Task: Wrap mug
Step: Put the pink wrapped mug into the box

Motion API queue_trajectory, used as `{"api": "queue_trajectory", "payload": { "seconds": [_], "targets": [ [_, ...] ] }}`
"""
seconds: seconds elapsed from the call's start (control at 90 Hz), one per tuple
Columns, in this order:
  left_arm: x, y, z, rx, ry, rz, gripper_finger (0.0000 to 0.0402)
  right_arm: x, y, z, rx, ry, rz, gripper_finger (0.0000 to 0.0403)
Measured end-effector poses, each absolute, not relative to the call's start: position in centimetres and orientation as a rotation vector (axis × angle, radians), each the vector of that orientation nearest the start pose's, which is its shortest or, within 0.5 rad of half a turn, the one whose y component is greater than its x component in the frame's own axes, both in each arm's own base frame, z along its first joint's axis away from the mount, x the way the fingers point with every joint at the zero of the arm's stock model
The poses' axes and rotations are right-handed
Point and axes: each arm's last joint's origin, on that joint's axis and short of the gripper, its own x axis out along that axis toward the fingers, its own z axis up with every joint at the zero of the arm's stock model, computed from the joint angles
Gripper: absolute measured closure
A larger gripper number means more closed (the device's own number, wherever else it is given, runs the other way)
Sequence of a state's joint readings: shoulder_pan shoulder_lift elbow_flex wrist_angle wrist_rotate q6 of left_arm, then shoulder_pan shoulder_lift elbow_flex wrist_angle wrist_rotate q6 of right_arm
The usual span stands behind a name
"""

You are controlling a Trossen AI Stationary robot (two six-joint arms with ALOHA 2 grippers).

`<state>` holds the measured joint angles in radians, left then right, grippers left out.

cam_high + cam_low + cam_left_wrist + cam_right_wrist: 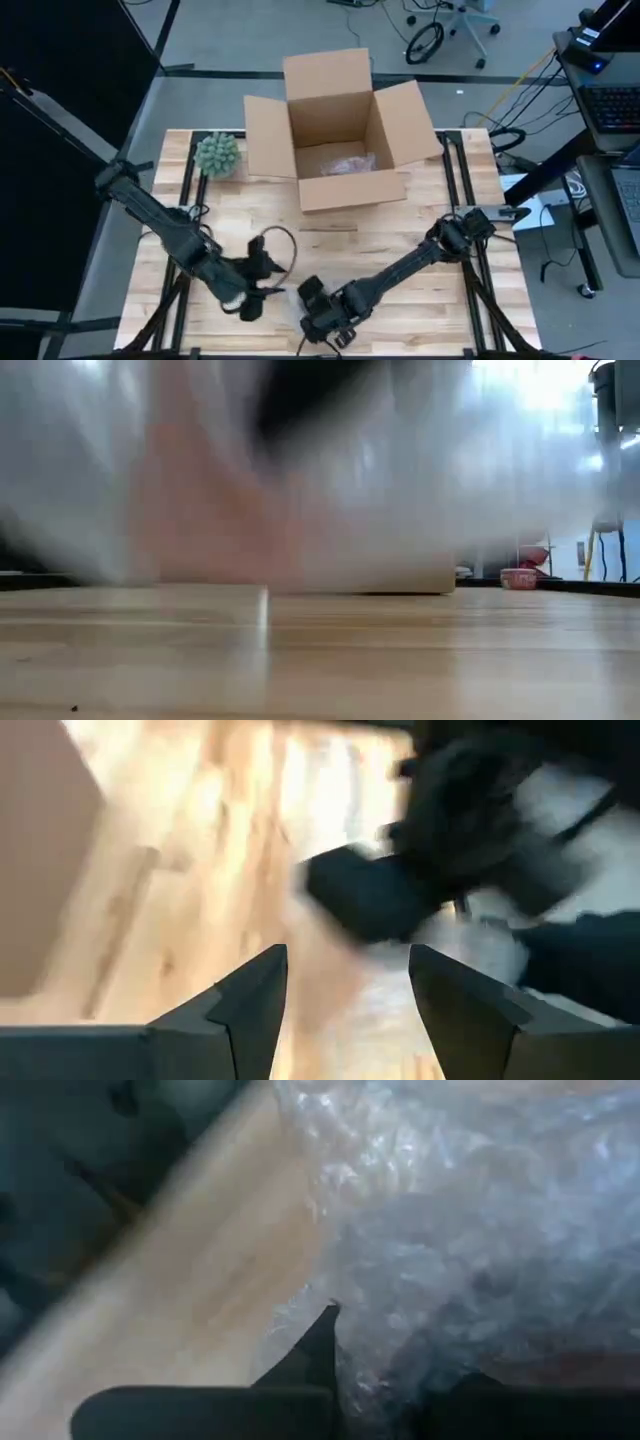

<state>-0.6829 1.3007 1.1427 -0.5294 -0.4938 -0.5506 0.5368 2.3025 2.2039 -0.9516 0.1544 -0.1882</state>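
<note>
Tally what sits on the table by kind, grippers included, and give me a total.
Cardboard box: 1
Green plant: 1
Bubble wrap: 1 sheet, at the table's near edge; the mug itself cannot be made out
Grippers: 2, left gripper and right gripper, both at the wrap
Total: 5

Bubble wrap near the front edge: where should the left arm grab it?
Probably the loose edge of the bubble wrap facing the left gripper, approached low from the left. It is held up off the table, and the right gripper is already at its other side.
</note>
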Motion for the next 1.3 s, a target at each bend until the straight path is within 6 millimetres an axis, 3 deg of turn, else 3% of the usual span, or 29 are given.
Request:
{"api": "queue_trajectory", "payload": {
  "seconds": [0.089, 0.244, 0.433, 0.6, 0.689, 0.789, 0.844, 0.944, 1.1, 1.211, 1.3],
  "targets": [
    [20.2, -15.2, 33.6, -0.122, 0.525, 0.034, 0.0203, 42.2, 25.0, 29.2, -0.535, 0.886, 0.416, 0.0386],
    [17.6, -13.1, 35.4, -0.081, 0.465, 0.112, 0.0203, 41.6, 24.4, 33.1, -0.583, 0.67, 0.363, 0.0386],
    [16.4, -12.0, 36.0, -0.083, 0.458, 0.121, 0.0203, 39.5, 22.0, 42.6, -0.587, 0.262, 0.267, 0.0386],
    [16.2, -11.8, 35.7, -0.055, 0.486, 0.128, 0.0203, 39.0, 20.1, 46.3, -0.69, 0.04, 0.215, 0.0386],
    [16.3, -11.8, 35.6, -0.046, 0.491, 0.138, 0.0203, 38.4, 17.5, 49.4, -0.733, -0.098, 0.099, 0.0386],
    [16.4, -11.9, 35.4, -0.026, 0.492, 0.163, 0.0203, 36.6, 12.5, 53.3, -0.772, -0.156, -0.161, 0.0386],
    [16.5, -11.9, 35.3, -0.016, 0.489, 0.18, 0.0203, 36.1, 9.6, 54.5, -0.765, -0.149, -0.288, 0.0386],
    [16.7, -11.9, 35.2, 0.005, 0.482, 0.21, 0.0203, 36.2, 4.0, 55.0, -0.746, -0.087, -0.451, 0.0386],
    [16.8, -11.8, 34.8, 0.051, 0.493, 0.259, 0.0203, 36.6, -5.9, 52.5, -0.576, 0.151, -0.566, 0.0386],
    [16.9, -11.9, 34.5, 0.071, 0.501, 0.277, 0.0203, 36.4, -11.9, 48.5, -0.339, 0.421, -0.566, 0.0386],
    [17.1, -12.0, 34.3, 0.08, 0.508, 0.279, 0.0203, 37.4, -13.6, 44.6, -0.203, 0.624, -0.455, 0.0386]
  ]
}}
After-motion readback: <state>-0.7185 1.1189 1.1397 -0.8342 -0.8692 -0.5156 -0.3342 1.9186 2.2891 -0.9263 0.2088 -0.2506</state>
